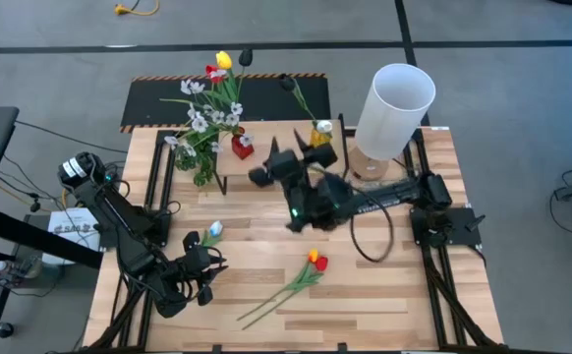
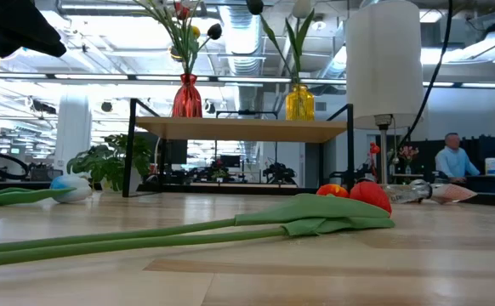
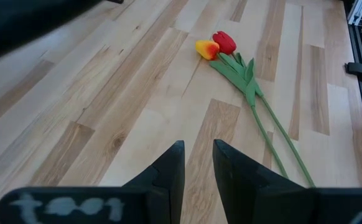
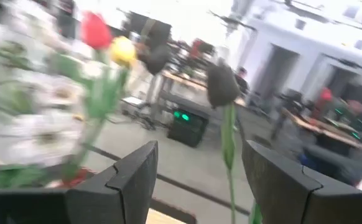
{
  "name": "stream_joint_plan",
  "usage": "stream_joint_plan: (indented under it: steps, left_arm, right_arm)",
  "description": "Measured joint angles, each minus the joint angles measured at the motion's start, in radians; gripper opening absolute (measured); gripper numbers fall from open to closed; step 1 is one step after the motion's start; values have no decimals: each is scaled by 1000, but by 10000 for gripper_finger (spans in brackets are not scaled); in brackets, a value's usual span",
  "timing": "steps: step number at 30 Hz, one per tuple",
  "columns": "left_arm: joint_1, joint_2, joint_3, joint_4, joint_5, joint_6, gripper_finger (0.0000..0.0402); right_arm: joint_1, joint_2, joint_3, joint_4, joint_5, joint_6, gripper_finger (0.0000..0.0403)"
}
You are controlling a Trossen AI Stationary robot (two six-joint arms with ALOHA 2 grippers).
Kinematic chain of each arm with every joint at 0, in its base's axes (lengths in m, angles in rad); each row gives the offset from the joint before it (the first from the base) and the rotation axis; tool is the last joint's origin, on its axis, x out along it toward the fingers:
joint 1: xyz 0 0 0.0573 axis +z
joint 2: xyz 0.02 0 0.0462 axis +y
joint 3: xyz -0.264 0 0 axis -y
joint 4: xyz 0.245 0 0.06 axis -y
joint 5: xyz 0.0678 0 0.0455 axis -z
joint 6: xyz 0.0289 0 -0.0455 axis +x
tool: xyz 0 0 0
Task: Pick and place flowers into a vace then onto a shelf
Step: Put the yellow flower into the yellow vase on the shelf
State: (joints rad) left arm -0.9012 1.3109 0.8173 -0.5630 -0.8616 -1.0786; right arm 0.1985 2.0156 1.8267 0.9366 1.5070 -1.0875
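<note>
1. Two vases stand on the shelf [image 1: 266, 147] at the far side of the slatted wooden table [image 1: 257, 295]: a red vase [image 2: 187, 96] packed with flowers [image 1: 207, 103], white blossom sprays plus red and yellow tulips, and a yellow vase [image 2: 299, 102] holding a dark tulip [image 4: 222, 86] on a long stem.
2. A pair of tulips [image 1: 311, 267], one red and one orange-yellow, lies flat on the table near the middle, stems running toward the near edge.
3. A white-blue tulip [image 1: 213, 230] lies on the boards close to the left arm.
4. A tall white cylinder [image 1: 394, 103] stands at the far right corner, just beside the shelf.
5. The left gripper [image 1: 200, 285] sits low at the near left of the table, its fingers [image 3: 168, 171] only a narrow gap apart and holding nothing, pointed toward the tulip pair.
6. The right gripper [image 1: 286, 157] reaches over the shelf between the two vases, its fingers [image 4: 131, 177] spread wide and empty, with the vase flowers ahead of it.
7. The surface is light wood in mixed-tone planks with black metal framing along its sides.
8. Beyond the table lies an open workshop with grey floor, ceiling ducts, other benches, potted plants and a person [image 2: 452, 161] in a blue top far off on the right.
</note>
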Motion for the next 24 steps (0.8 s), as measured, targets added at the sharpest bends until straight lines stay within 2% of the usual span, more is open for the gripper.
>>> stream_joint_plan:
  steps: [8, 14, 19, 22, 24]
  left_arm:
    - [0, 0, 0, 0, -3, 1, 71]
    - [0, 0, 0, 0, -7, 7, 71]
    - [0, 0, 0, 0, -7, 8, 71]
    - [0, 0, 0, 0, -7, 8, 71]
    - [0, 0, 0, 0, -6, 8, 71]
  right_arm:
    - [203, -29, 2, -6, -17, -18, 226]
    - [385, -24, 1, -25, 10, 50, 226]
    - [528, -14, 0, -38, 25, 250, 226]
    - [595, -15, 1, -79, -39, 424, 226]
    - [629, -15, 1, -110, -120, 526, 226]
